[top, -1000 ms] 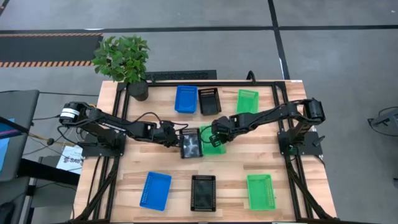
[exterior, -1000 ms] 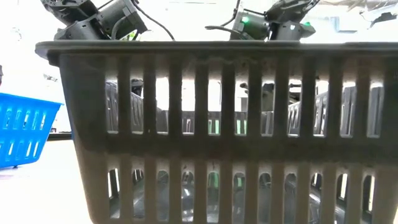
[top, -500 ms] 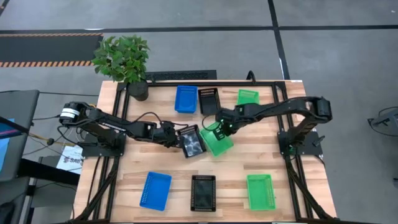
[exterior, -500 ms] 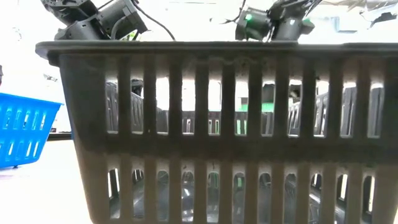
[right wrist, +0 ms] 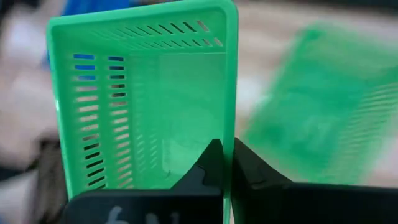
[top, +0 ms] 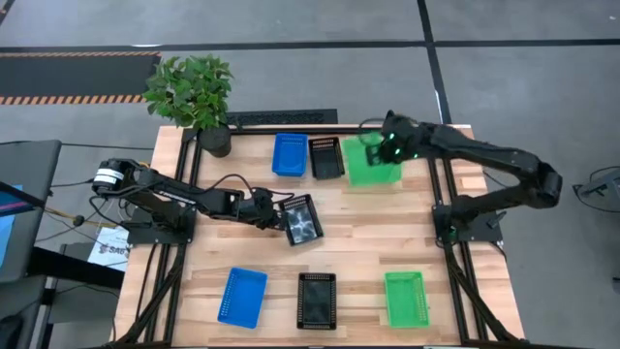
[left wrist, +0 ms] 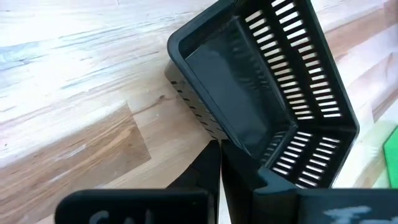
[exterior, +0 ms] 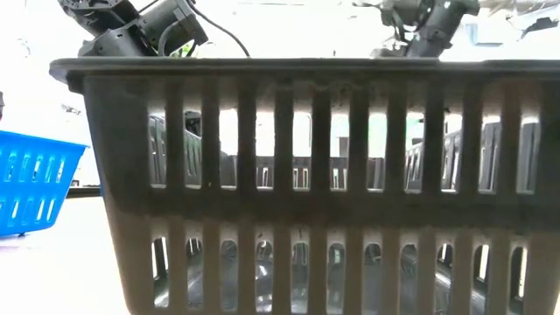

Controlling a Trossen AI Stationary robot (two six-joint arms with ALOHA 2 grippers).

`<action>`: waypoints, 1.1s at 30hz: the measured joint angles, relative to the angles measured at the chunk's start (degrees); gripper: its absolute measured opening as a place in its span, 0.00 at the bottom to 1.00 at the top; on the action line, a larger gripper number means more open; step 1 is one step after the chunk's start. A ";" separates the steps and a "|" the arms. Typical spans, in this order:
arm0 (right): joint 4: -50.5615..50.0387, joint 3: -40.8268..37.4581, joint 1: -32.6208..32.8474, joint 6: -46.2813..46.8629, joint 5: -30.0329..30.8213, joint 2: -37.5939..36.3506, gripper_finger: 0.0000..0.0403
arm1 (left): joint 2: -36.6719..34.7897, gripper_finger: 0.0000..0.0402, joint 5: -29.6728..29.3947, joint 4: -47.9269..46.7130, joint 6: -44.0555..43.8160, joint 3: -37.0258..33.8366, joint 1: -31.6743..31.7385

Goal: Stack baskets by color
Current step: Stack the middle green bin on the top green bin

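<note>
My left gripper (top: 278, 215) is shut on a black basket (top: 302, 220) at the table's middle. My right gripper (top: 381, 150) is shut on a bright green basket (top: 362, 163), which hangs in the air over the far row, above another green basket (right wrist: 317, 124). Also in the far row stand a blue basket (top: 289, 153) and a black basket (top: 325, 157). A blue basket (top: 242, 296), a black one (top: 317, 301) and a green one (top: 405, 298) rest on their bottoms in the near row. My left gripper grips the black basket's long left wall near its middle, coming slantwise from above on the table's left side. One finger looks to be outside the wall and one inside. The basket sits tilted, its held side raised above the wood. My right gripper pinches one long wall of the green basket at its rim (right wrist: 231, 134), one finger (right wrist: 208, 165) inside and one (right wrist: 258, 174) outside. The fingers slant down from the table's right side. The basket is lifted clear of the table, open side up.
A potted plant (top: 194, 92) stands at the far left corner. A dark metal frame (top: 431, 194) runs around the table's edges. In the low view the near black basket (exterior: 280, 175) fills most of the picture, with the blue one (exterior: 35, 184) at its left.
My right gripper has lifted the green basket off the table's middle and carried it up, toward the far edge and the right, to above the far green basket. The black basket in my left gripper has turned a little on the spot.
</note>
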 joint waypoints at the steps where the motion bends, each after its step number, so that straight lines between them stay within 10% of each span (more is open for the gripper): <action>1: -0.95 0.00 -1.99 -0.29 2.08 -0.27 0.04 | 0.00 0.00 0.00 0.11 0.02 0.00 0.00; 13: -6.08 -0.19 -18.35 -1.05 5.53 0.89 0.07 | 0.00 0.00 0.02 -0.19 0.46 0.00 0.00; 33: 4.92 -10.84 -19.52 1.83 1.39 1.71 0.09 | 0.00 0.00 0.91 -0.25 2.18 0.00 0.48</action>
